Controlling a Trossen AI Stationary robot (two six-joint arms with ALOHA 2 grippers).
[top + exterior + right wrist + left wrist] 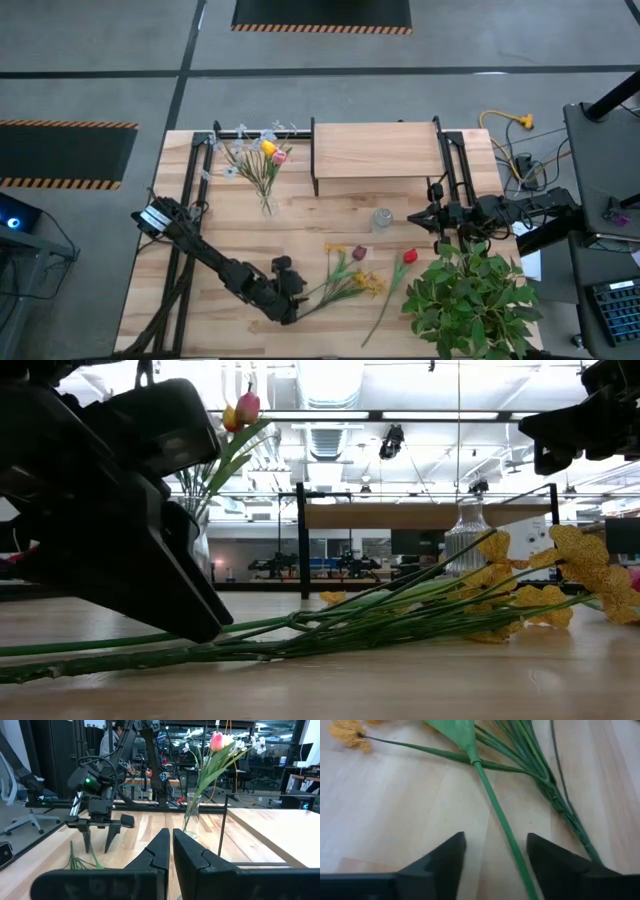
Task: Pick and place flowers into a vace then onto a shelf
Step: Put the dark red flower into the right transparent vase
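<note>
Left gripper (291, 303) is down at the near edge of the table, fingers (445, 855) spread wide with 1 green stem (502, 827) running between them, not pinched. Loose flowers (350, 280) lie on the table beside it. A vase (266, 205) holding a bunch stands left of the shelf (375, 150). Right gripper (412, 217) hovers beside the shelf, fingers pressed together on nothing
</note>
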